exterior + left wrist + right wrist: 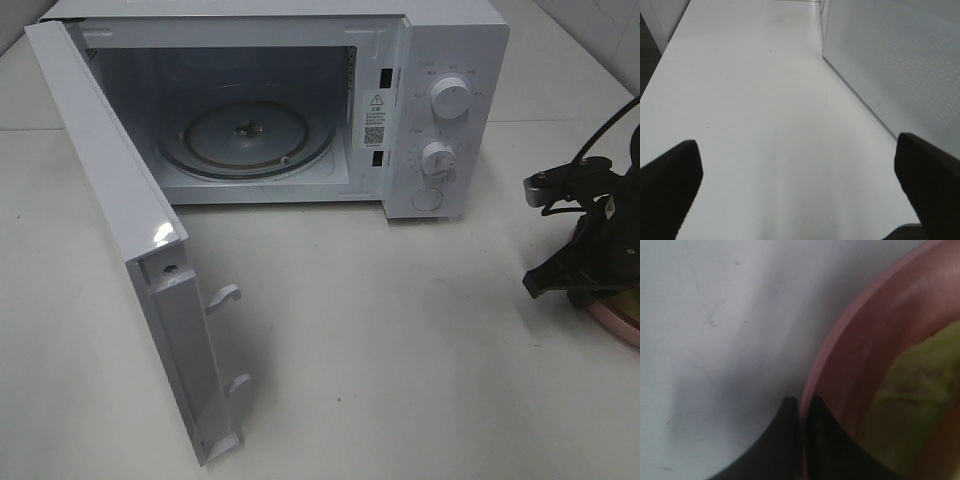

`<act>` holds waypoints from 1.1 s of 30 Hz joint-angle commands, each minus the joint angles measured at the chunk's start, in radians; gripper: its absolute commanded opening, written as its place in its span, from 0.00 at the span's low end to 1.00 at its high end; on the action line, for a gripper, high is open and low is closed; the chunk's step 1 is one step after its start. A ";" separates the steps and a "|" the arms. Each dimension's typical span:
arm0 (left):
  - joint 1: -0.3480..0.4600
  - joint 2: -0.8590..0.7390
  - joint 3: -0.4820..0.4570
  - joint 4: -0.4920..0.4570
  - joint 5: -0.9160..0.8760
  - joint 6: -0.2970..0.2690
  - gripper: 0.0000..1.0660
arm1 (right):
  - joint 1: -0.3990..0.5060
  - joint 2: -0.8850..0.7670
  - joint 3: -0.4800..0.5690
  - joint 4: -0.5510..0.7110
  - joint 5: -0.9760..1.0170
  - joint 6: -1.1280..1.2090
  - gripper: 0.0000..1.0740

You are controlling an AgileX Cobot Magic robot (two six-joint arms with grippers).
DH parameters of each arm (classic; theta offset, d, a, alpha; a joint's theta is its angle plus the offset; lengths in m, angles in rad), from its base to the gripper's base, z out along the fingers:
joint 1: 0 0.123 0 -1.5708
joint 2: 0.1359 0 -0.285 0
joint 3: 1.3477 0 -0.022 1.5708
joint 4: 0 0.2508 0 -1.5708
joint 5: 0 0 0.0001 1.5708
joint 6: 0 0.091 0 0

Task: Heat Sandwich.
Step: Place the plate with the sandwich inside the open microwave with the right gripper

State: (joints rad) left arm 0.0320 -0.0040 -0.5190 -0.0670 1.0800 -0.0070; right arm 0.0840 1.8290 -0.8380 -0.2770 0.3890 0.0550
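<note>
White tabletop bears microwave; right claw pinches plate.

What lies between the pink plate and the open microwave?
Only bare table between pink plate and microwave, shown in the exterior high view.

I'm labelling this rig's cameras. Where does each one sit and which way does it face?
Exterior high: above the front, looking down at the table, open microwave and door; right end effector shows at the right edge.
Left wrist: low, looking along the table past the door; open left end effector frames the view.
Right wrist: close over the plate rim, which the right end effector pinches; sandwich on it.
Shared: exterior and right wrist both show plate and right end effector.
</note>
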 commanded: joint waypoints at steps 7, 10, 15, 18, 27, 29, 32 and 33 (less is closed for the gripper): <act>0.005 -0.016 0.001 -0.002 -0.009 0.000 0.94 | 0.000 0.008 -0.026 -0.097 0.123 0.088 0.00; 0.005 -0.016 0.001 -0.002 -0.009 0.000 0.94 | 0.002 -0.003 -0.026 -0.109 0.136 0.092 0.00; 0.005 -0.016 0.001 -0.002 -0.009 0.000 0.94 | 0.018 -0.051 -0.026 -0.117 0.163 0.098 0.00; 0.005 -0.016 0.001 -0.002 -0.009 0.000 0.94 | 0.040 -0.077 -0.025 -0.132 0.194 0.104 0.00; 0.005 -0.016 0.001 -0.002 -0.009 0.000 0.94 | 0.147 -0.166 -0.014 -0.134 0.299 0.108 0.00; 0.005 -0.016 0.001 -0.002 -0.009 0.000 0.94 | 0.166 -0.192 0.000 -0.134 0.309 0.108 0.00; 0.005 -0.016 0.001 -0.002 -0.009 0.000 0.94 | 0.184 -0.224 0.021 -0.134 0.312 0.107 0.00; 0.005 -0.016 0.001 -0.002 -0.009 0.000 0.94 | 0.190 -0.237 0.030 -0.134 0.313 0.107 0.00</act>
State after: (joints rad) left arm 0.0320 -0.0040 -0.5190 -0.0670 1.0800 -0.0070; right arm 0.2710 1.6090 -0.8130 -0.3890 0.6840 0.1600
